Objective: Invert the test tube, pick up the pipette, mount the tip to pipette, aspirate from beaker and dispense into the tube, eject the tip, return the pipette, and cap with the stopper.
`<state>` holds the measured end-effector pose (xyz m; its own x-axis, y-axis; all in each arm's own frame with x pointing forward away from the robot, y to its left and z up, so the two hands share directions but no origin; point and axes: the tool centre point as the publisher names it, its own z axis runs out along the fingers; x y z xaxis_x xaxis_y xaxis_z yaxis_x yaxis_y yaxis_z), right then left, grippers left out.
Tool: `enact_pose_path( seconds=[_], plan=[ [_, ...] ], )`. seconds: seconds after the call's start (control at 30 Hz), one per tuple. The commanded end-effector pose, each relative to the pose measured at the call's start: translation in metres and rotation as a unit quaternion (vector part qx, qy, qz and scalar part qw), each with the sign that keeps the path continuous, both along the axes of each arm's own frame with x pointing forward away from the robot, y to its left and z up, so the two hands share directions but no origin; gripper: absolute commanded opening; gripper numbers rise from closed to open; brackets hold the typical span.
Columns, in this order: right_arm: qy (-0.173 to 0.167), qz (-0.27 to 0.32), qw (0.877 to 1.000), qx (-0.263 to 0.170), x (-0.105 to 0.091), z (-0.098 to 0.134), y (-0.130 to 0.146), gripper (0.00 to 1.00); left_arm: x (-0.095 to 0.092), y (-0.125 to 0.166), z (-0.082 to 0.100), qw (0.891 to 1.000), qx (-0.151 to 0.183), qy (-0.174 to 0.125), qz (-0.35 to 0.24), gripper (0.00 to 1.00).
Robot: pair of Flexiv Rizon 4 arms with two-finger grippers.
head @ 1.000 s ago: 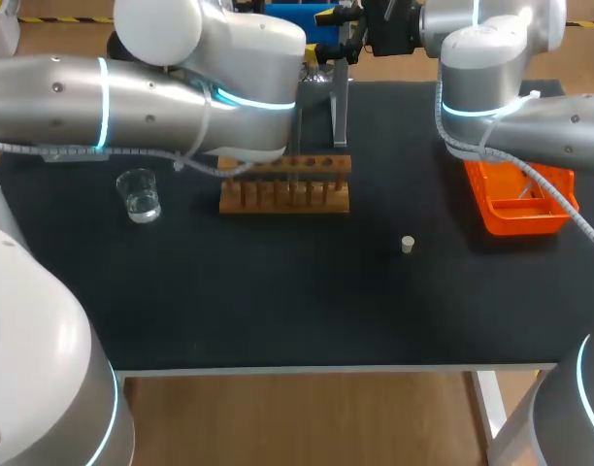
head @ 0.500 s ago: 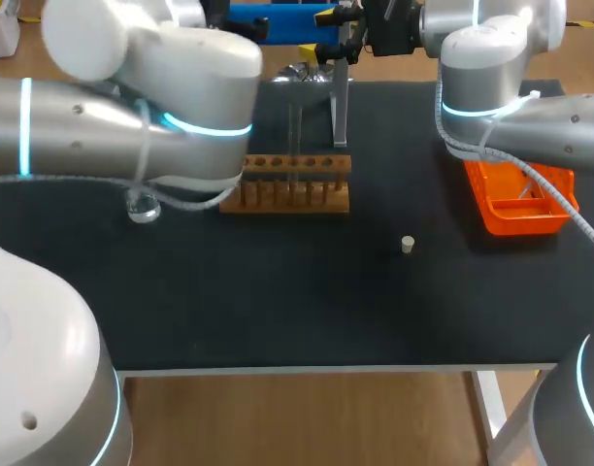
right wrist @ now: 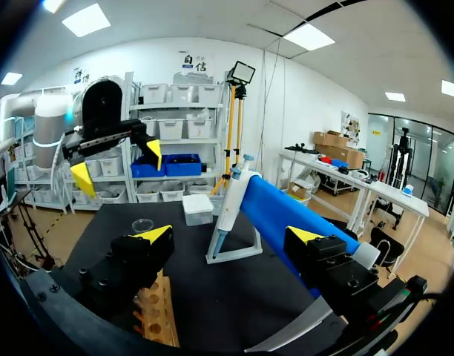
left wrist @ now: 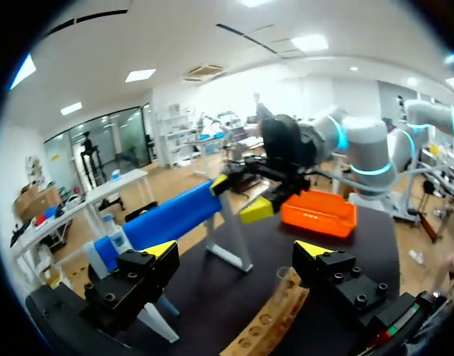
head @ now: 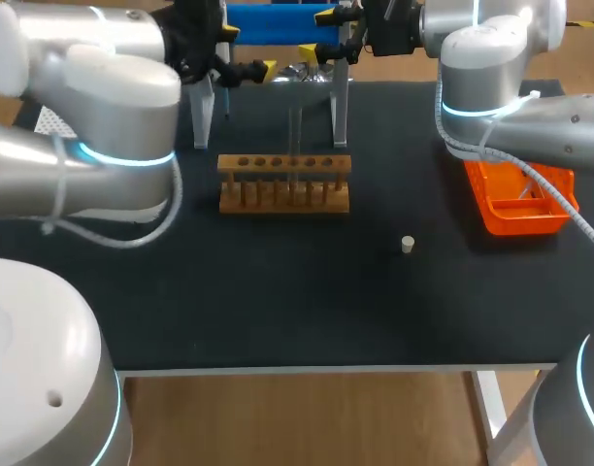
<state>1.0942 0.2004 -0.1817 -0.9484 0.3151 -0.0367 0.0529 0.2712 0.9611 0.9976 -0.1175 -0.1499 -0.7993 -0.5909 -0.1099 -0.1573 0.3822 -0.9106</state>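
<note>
Left gripper point(head: 247, 50): at the table's far edge, just beside the left end of the stand's blue bar. Its fingers are spread, with nothing between them.
Right gripper point(head: 316, 32): also at the far edge, by the right end of the blue bar and facing the other arm's fingers. Its own fingers stand apart and hold nothing.
Pipette point(head: 273, 12): white, it hangs upright at one end of the blue bar on a grey stand point(head: 341, 107) at the back of the table, between the two grippers. In the right wrist view it hangs at the far end of the bar; the bar runs ahead of that gripper toward one finger, and I cannot tell whether the bar touches it.
Test tube point(head: 295, 146): clear and upright in the rack, open end up.
Rack point(head: 284, 184): wooden, with one row of holes, in front of the stand near the middle of the table point(head: 278, 291).
Stopper point(head: 408, 244): small and pale, alone on the black surface, in front of the rack and to its right, well apart from it.
Orange tray point(head: 520, 199): on the right side, partly under the right arm — what lies inside is too small to tell.
</note>
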Motion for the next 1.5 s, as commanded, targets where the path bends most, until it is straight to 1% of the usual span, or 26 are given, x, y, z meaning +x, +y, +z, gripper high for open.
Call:
enact_pose_path(
  seconds=[0.03,0.1,0.17,0.27,0.3,0.47,0.6,0.77,0.83,0.9,1.1,1.23,1.33,1.43,1.5],
  plan=[
    [0.000,-0.001,1.000,-0.001,0.000,0.000,0.000,1.00,-0.006,0.003,-0.012,0.970,-0.063,-0.004,-0.234,1.00],
    [0.000,-0.001,1.000,-0.001,0.000,0.000,0.000,1.00,-0.010,-0.003,-0.016,0.967,-0.056,-0.002,-0.250,1.00],
    [0.000,-0.001,1.000,-0.001,0.000,0.000,0.000,1.00,-0.012,-0.007,-0.020,0.961,-0.064,-0.004,-0.269,1.00],
    [0.000,-0.001,1.000,-0.001,0.000,0.000,0.000,1.00,-0.015,-0.012,-0.026,0.956,-0.063,-0.001,-0.285,1.00],
    [0.000,-0.001,1.000,-0.001,0.000,0.000,0.000,1.00,-0.015,-0.014,-0.029,0.956,-0.058,0.002,-0.287,1.00],
    [0.000,-0.001,1.000,-0.001,0.000,0.000,0.000,1.00,-0.016,-0.026,-0.040,0.951,-0.057,0.011,-0.303,1.00],
    [0.000,-0.001,1.000,-0.001,0.000,0.000,0.000,1.00,-0.016,-0.035,-0.049,0.951,-0.053,0.016,-0.304,1.00],
    [0.000,-0.001,1.000,-0.001,0.000,0.000,0.000,1.00,-0.013,-0.046,-0.061,0.952,-0.044,0.023,-0.301,1.00],
    [0.000,-0.001,1.000,-0.001,0.000,0.000,0.000,1.00,-0.013,-0.050,-0.065,0.956,-0.036,0.028,-0.291,1.00],
    [0.000,-0.001,1.000,-0.001,0.000,0.000,0.000,1.00,-0.012,-0.053,-0.070,0.956,-0.038,0.030,-0.291,1.00],
    [0.000,-0.001,1.000,-0.001,0.000,0.000,0.000,1.00,-0.013,-0.059,-0.082,0.959,-0.030,0.042,-0.280,1.00],
    [0.000,-0.001,1.000,-0.001,0.000,0.000,0.000,1.00,-0.013,-0.061,-0.094,0.966,-0.016,0.051,-0.254,1.00],
    [0.000,-0.001,1.000,-0.001,0.000,0.000,0.000,1.00,-0.012,-0.064,-0.104,0.968,-0.005,0.060,-0.244,1.00],
    [0.000,-0.001,1.000,-0.001,0.000,0.000,0.000,1.00,-0.009,-0.065,-0.112,0.970,-0.003,0.068,-0.235,1.00],
    [0.000,-0.001,1.000,-0.001,0.000,0.000,0.000,1.00,-0.007,-0.066,-0.115,0.970,0.000,0.068,-0.233,1.00]
  ],
)
